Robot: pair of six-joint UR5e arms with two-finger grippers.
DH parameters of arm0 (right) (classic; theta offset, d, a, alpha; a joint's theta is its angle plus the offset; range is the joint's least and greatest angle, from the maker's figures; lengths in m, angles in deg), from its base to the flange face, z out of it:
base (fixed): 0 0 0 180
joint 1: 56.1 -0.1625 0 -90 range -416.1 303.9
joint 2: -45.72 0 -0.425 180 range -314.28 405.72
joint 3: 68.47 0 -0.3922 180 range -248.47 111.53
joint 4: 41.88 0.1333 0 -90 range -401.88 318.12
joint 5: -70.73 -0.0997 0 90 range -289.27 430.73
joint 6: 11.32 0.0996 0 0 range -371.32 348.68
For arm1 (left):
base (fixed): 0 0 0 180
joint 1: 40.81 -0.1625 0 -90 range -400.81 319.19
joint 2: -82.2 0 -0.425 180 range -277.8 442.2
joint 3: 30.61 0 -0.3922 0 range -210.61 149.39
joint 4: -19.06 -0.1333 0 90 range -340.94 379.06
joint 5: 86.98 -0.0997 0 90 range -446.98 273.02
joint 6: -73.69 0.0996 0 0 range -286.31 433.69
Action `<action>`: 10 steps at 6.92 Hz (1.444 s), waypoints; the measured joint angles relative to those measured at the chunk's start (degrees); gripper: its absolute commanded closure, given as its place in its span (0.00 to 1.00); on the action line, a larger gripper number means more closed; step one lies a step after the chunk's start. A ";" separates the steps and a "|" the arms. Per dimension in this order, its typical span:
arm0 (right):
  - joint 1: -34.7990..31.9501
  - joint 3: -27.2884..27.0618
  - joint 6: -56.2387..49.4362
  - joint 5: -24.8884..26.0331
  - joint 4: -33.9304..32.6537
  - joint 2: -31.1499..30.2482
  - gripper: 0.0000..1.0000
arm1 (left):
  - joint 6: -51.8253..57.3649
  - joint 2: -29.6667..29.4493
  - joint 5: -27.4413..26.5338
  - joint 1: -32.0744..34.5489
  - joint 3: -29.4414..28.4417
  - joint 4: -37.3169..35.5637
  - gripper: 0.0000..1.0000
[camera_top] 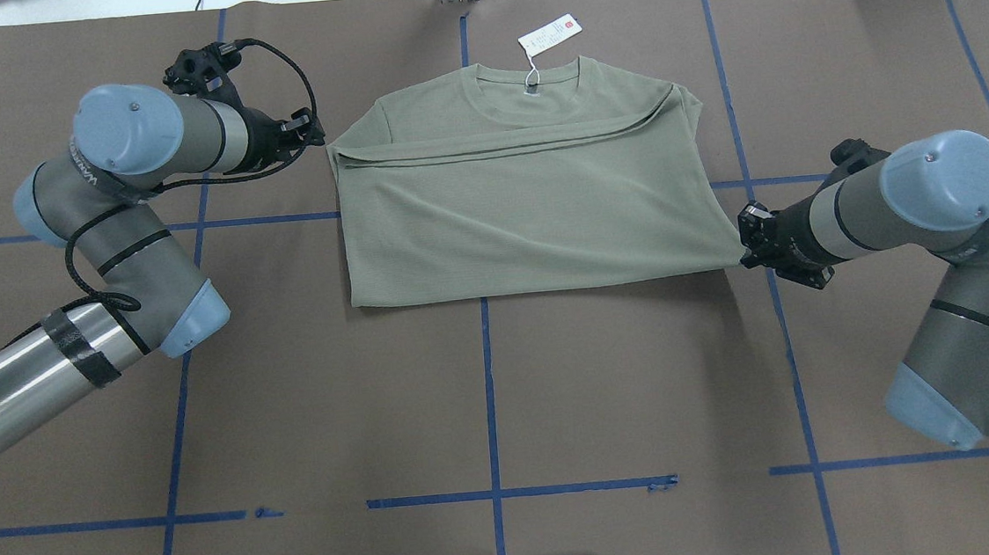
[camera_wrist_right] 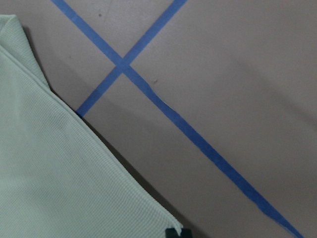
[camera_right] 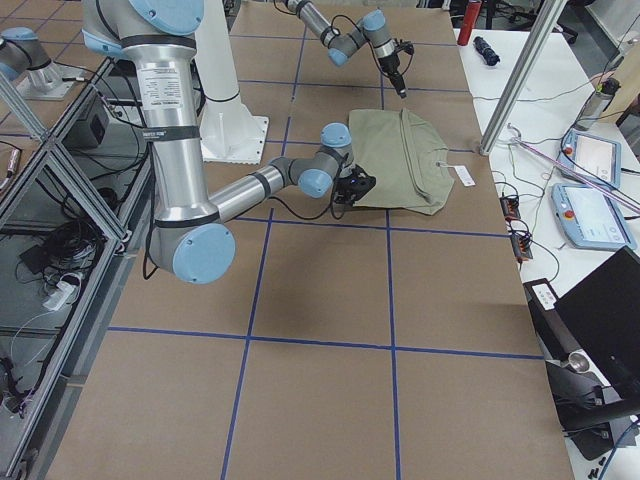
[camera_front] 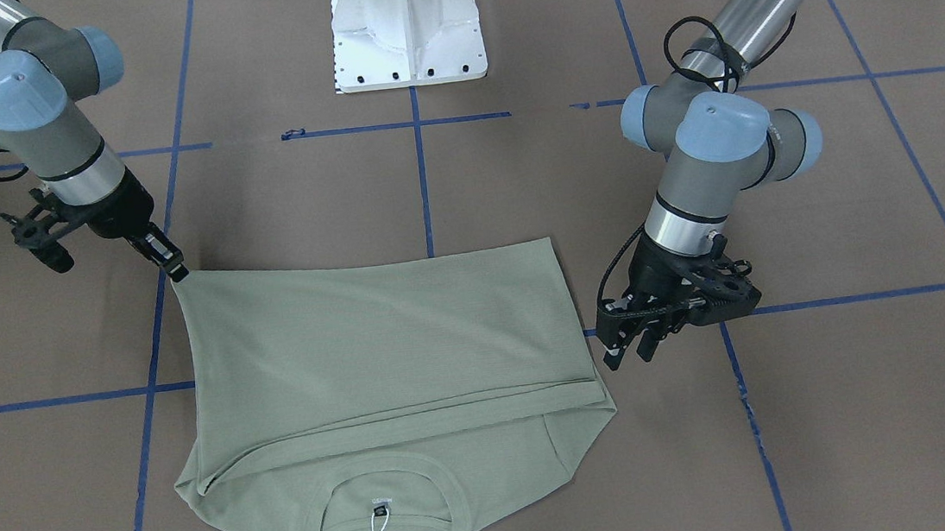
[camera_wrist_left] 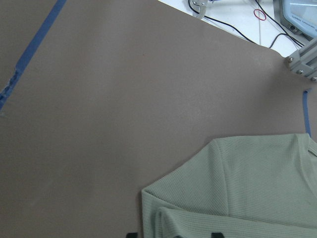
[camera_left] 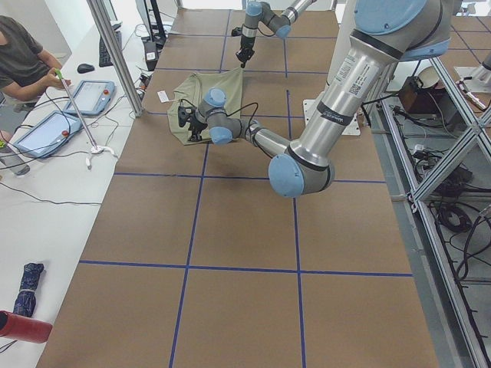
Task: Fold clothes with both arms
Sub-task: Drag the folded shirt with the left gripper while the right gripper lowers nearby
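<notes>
The sage-green shirt (camera_top: 525, 213) lies on the brown table, its lower half folded up over the chest, with the neck and white hang tag (camera_top: 549, 33) at the far edge. My right gripper (camera_top: 744, 246) is shut on the shirt's near right corner, which is pulled out taut and slightly raised (camera_front: 176, 270). The right wrist view shows the two fingertips (camera_wrist_right: 172, 231) closed together on that corner. My left gripper (camera_front: 629, 356) is open just beside the left end of the fold (camera_top: 317, 136), holding nothing. Its fingertips (camera_wrist_left: 216, 234) stand apart at the bottom of the left wrist view.
The white pedestal base (camera_front: 406, 25) stands at the robot's side of the table. Blue tape lines (camera_top: 490, 401) cross the brown surface. In the exterior left view a person (camera_left: 23, 61) sits at a side bench with tablets (camera_left: 92, 96), behind a metal post (camera_left: 115, 54).
</notes>
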 measured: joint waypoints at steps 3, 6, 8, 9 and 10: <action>8.87 -15.84 5.76 -2.77 -3.68 -11.34 1.00 | -2.36 3.15 6.45 -0.73 6.43 0.16 0.42; 25.26 -22.48 13.21 -4.75 -4.39 -15.04 0.89 | -16.62 4.97 10.65 -6.94 14.28 -0.21 0.32; 31.77 -23.05 14.83 -4.66 -4.44 -15.23 0.00 | -25.05 5.28 8.38 -13.01 16.60 -1.20 0.31; 31.93 -23.12 14.94 -4.61 -4.44 -15.18 0.00 | -27.51 5.27 5.49 -16.04 17.50 -4.01 0.31; 29.78 -23.13 14.88 -4.78 -4.44 -15.10 0.00 | -28.40 5.29 3.48 -17.92 18.10 -7.60 0.31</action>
